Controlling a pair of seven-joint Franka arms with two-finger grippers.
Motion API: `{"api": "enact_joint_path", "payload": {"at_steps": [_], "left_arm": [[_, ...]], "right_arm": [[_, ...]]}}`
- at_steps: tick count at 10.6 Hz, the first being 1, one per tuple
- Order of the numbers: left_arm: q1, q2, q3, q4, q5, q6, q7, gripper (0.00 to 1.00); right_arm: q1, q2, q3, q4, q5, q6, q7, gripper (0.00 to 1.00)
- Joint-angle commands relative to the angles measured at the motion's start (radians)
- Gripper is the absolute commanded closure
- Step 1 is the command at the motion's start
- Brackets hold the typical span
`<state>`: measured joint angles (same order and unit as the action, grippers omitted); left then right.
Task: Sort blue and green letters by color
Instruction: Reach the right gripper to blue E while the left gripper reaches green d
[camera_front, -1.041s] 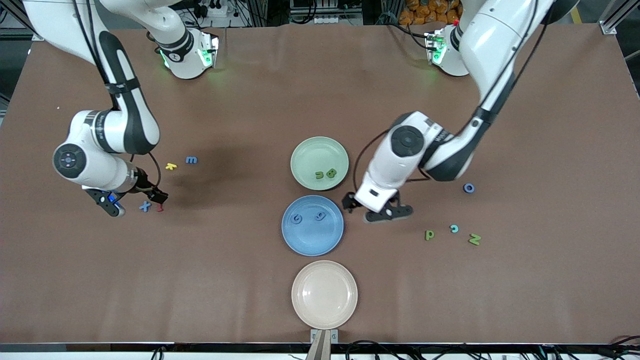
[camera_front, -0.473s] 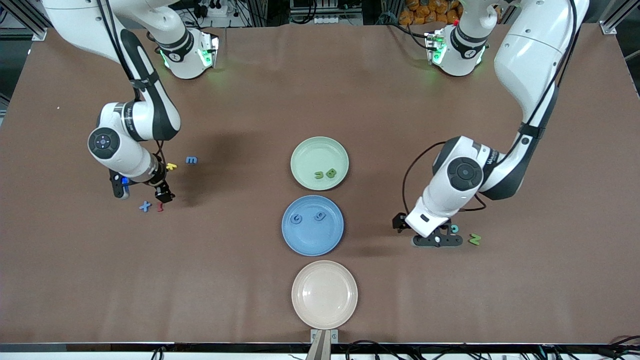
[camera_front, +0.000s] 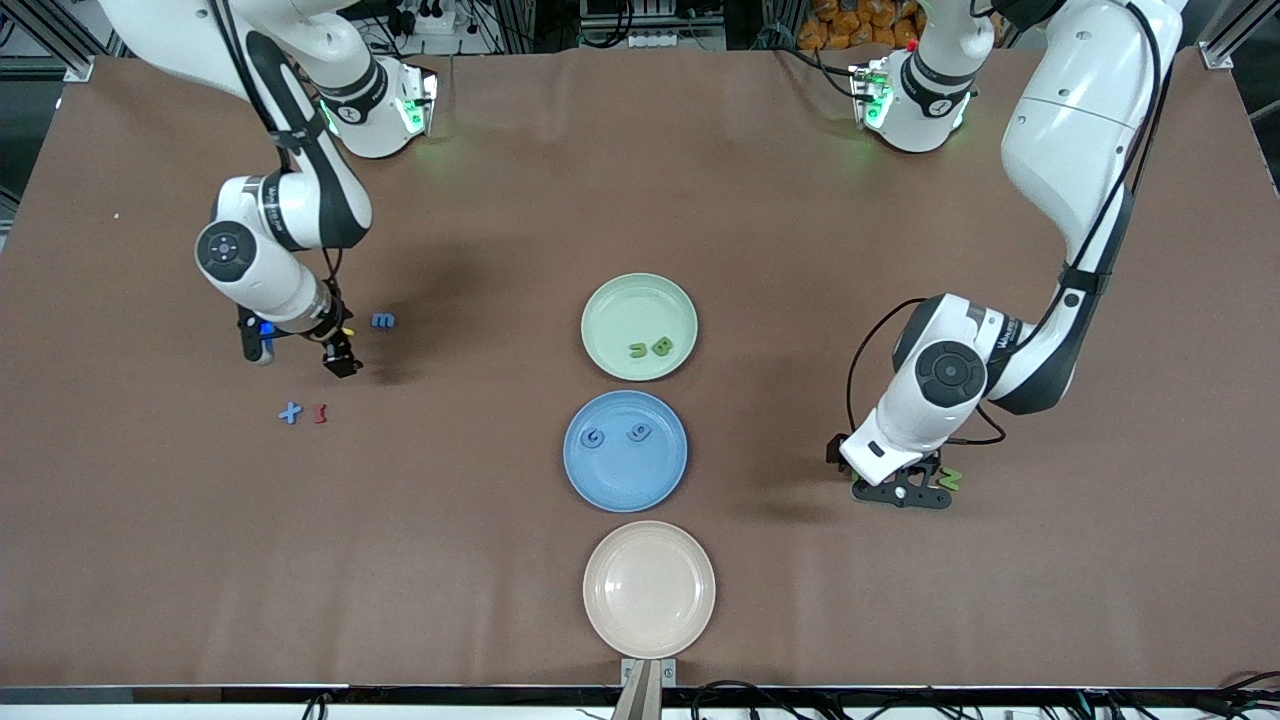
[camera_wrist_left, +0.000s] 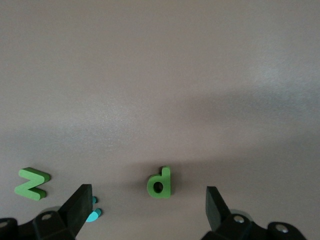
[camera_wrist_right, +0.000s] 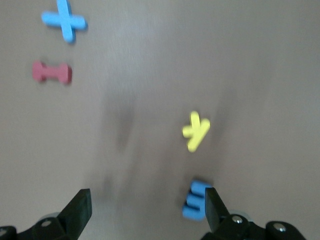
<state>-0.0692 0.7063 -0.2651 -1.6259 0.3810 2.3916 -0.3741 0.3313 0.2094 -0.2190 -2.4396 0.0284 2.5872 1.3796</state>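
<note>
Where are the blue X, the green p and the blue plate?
blue X (camera_front: 290, 412), front view, where its strokes cross.
green p (camera_wrist_left: 160, 182), left wrist view, on its body.
blue plate (camera_front: 660, 482), front view, bare part near its rim.

Table cover (camera_front: 500, 200): matt brown, cloth-like, faint creases at 12 o'clock. Letters, e.g. green p (camera_wrist_left: 160, 181) and blue X (camera_wrist_right: 64, 21), look like matt foam; green plate (camera_front: 610, 300) has a smooth satin plastic look. Arm shells (camera_front: 1070, 110) glossy white plastic.

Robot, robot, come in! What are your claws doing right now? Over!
Left claw open over green p. Right claw open above yellow letter, beside blue m. Nothing blocking.
</note>
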Motion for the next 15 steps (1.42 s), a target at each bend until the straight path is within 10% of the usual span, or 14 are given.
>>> {"api": "enact_joint_path", "payload": {"at_steps": [1,15], "left_arm": [[-0.003,0.038,0.001,0.034,0.015,-0.012,0.017,0.00],[0.006,0.099,0.003,0.061,-0.093,-0.012,0.018,0.22]], "right_arm": [[-0.008,-0.059,0.090,-0.055,-0.012,0.019,0.136,0.00],[-0.086,0.024,0.135,-0.093,-0.025,0.117,0.113,0.00]]}}
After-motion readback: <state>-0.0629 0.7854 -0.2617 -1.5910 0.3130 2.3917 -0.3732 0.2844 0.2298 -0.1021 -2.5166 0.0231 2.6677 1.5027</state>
